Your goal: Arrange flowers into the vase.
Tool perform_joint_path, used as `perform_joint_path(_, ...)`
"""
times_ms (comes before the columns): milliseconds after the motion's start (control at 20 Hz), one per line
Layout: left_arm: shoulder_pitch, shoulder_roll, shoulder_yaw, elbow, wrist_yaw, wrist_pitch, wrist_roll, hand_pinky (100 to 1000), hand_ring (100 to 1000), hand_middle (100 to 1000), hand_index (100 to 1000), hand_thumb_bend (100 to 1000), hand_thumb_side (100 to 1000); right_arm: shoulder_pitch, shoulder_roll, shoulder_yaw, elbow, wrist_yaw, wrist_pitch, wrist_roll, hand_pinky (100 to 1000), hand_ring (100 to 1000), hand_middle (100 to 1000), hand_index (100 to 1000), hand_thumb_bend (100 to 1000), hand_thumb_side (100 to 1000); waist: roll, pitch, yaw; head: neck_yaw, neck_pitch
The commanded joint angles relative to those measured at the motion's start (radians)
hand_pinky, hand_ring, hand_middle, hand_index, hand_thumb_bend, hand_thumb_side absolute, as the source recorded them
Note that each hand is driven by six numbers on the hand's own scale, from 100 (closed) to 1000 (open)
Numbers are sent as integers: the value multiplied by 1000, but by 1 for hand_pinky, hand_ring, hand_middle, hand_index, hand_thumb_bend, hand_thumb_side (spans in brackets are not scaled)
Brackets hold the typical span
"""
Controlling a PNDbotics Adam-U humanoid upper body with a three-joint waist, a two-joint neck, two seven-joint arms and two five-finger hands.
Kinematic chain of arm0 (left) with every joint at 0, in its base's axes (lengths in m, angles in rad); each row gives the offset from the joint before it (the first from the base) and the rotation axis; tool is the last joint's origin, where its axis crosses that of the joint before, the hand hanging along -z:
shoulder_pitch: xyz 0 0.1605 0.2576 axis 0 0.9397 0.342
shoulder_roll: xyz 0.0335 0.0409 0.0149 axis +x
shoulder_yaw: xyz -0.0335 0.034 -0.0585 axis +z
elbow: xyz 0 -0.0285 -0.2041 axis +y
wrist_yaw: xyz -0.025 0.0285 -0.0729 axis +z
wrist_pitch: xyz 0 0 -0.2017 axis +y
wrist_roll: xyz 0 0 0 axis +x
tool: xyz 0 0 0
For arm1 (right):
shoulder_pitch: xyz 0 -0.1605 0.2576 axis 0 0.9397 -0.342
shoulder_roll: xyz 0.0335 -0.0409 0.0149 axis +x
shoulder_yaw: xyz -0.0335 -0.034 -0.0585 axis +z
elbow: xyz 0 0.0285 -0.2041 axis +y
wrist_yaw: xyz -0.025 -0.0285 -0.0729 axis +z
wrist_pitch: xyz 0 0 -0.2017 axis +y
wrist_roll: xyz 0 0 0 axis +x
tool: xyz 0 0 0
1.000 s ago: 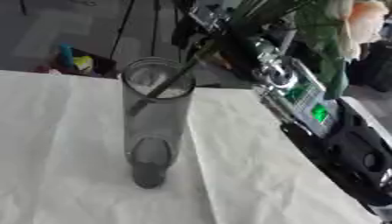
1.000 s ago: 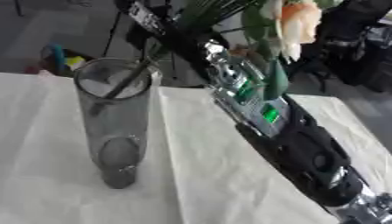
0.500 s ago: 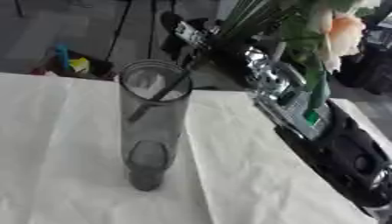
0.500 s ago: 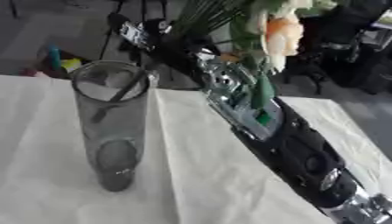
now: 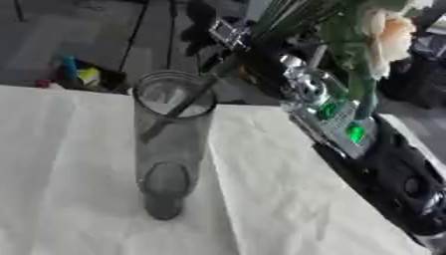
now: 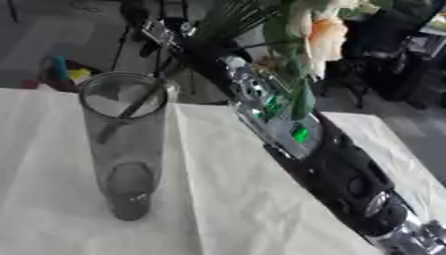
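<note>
1. Vase (image 5: 170, 149) of clear grey glass is seen standing upright on the worktop (image 5: 69, 189), left of centre; a white cloth is spread over the worktop, with creases running across it.
2. Small coloured objects (image 5: 74, 74), blue and yellow-green, are glimpsed on the floor beyond the far left edge of the worktop; what they are cannot be made out.
3. A dark green stem (image 5: 187, 102) is seen slanting into the mouth of the vase; its lower end lies inside the glass against the left wall, well above the base; its upper part leans out over the right side of the rim and runs up to the right.
4. The right hand (image 6: 187, 42) is seen above and just right of the vase mouth, at the top of the stem; whether its fingers are curled round the stem cannot be told, since the hand shows only as a dark blurred shape.
5. A bunch of green leaves (image 6: 235, 17) fans out above the hand; a pale peach flower (image 5: 388, 35) hangs to the right of it, with long green leaves drooping below.
6. The right arm (image 6: 340, 174), black with silver joints and small green lights, is seen crossing from the lower right corner up to the hand.
</note>
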Motion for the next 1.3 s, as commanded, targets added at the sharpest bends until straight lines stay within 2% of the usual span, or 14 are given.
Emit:
perform_joint_path(50, -10, 2, 3, -16, -3, 0, -4, 560, 564, 800, 903, 100, 1000, -3, -47, -17, -7, 28, -10, 10, 666, 860, 649, 806, 432, 955, -7, -1, -2, -6, -17)
perform_joint_path(100, -11, 2, 3, -16, -4, 1, -4, 560, 564, 800, 903, 100, 1000, -2, -48, -18, -6, 37, -10, 18, 666, 860, 649, 806, 432, 955, -7, -1, -2, -7, -18)
perform_joint_path(150, -11, 2, 3, -16, -4, 1, -5, 560, 564, 801, 903, 100, 1000, 0, -51, -15, -3, 48, -7, 34, 685, 883, 683, 827, 443, 910, -7, 0, -2, -7, -19)
perform_joint_path(400, -12, 0, -1, -16, -4, 2, -12, 561, 562, 801, 902, 100, 1000, 7, -67, -18, 25, 128, 9, 165, 712, 907, 728, 841, 460, 813, -9, 2, -1, -10, -26)
perform_joint_path(550, -14, -3, -4, -16, -2, 5, -18, 560, 559, 801, 901, 100, 1000, 14, -75, -26, 40, 164, 4, 221, 721, 912, 739, 843, 465, 816, -13, 2, 0, -13, -35)
perform_joint_path(700, -15, -3, -4, -16, -2, 8, -21, 561, 557, 801, 900, 100, 1000, 22, -84, -35, 48, 189, -4, 243, 732, 917, 749, 848, 469, 810, -18, 3, 3, -15, -42)
perform_joint_path(1050, -15, -11, -9, -16, -2, 14, -31, 561, 556, 802, 899, 100, 1000, 50, -124, -50, 71, 246, -51, 251, 751, 924, 780, 867, 490, 884, -19, 11, 12, -35, -66)
perform_joint_path(1200, -15, -14, -9, -16, -1, 14, -33, 561, 556, 803, 899, 100, 1000, 60, -139, -57, 82, 258, -69, 238, 755, 927, 788, 887, 492, 1000, -17, 14, 15, -39, -75)
perform_joint_path(1300, -15, -15, -10, -16, -1, 15, -35, 561, 556, 803, 899, 100, 1000, 63, -144, -61, 75, 254, -87, 213, 758, 928, 790, 899, 484, 1000, -16, 16, 14, -40, -77)
